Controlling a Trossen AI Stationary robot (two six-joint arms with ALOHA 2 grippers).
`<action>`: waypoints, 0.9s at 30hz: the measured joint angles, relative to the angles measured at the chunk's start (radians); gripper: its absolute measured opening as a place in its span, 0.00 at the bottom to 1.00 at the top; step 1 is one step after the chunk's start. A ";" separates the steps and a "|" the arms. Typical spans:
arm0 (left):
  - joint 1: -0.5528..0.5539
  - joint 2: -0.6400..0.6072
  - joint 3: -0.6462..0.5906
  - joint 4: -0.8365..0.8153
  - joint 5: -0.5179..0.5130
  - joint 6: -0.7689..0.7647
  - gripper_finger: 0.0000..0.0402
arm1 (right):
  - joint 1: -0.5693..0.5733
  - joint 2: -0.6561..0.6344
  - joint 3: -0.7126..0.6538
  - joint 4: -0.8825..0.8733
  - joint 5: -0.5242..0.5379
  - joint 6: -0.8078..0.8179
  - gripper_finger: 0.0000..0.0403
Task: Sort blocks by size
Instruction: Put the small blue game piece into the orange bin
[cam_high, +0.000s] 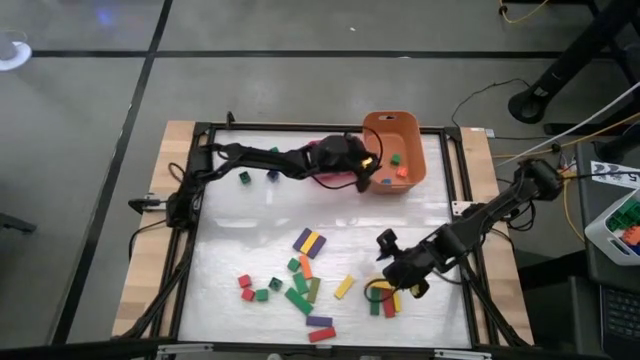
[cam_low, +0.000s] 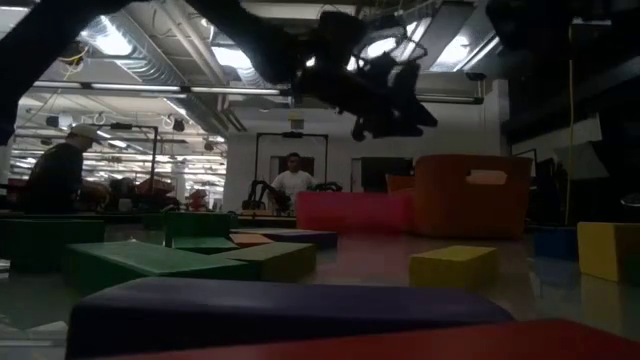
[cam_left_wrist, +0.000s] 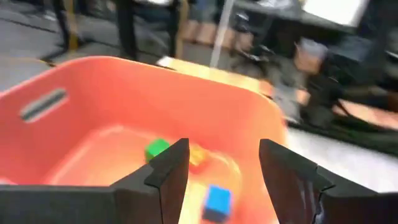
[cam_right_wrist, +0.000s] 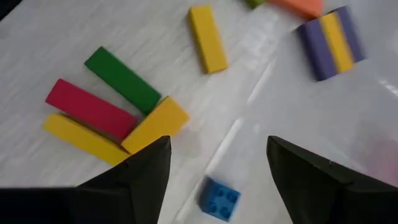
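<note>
Overhead, left claw (cam_left_wrist: 224, 180) hung spread and empty above the tub (cam_high: 394, 150); right claw (cam_right_wrist: 214, 177) spread over a blue cube (cam_right_wrist: 219, 198).

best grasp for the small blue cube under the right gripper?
Take the small blue studded cube across two opposite flat side faces, coming straight down. It sits alone on the white tabletop, clear of the yellow bar, and lies well below the right gripper's open fingers.
</note>
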 joint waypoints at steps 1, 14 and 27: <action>-0.003 -0.019 0.000 -0.059 0.020 0.015 0.45 | -0.001 0.012 0.000 0.007 -0.008 0.002 0.66; -0.058 -0.259 -0.001 -0.571 0.041 0.091 0.45 | -0.054 0.093 0.000 -0.210 0.051 0.215 0.66; -0.188 -0.285 -0.002 -0.723 0.017 0.135 0.45 | -0.123 0.092 -0.140 -0.002 -0.007 0.259 0.66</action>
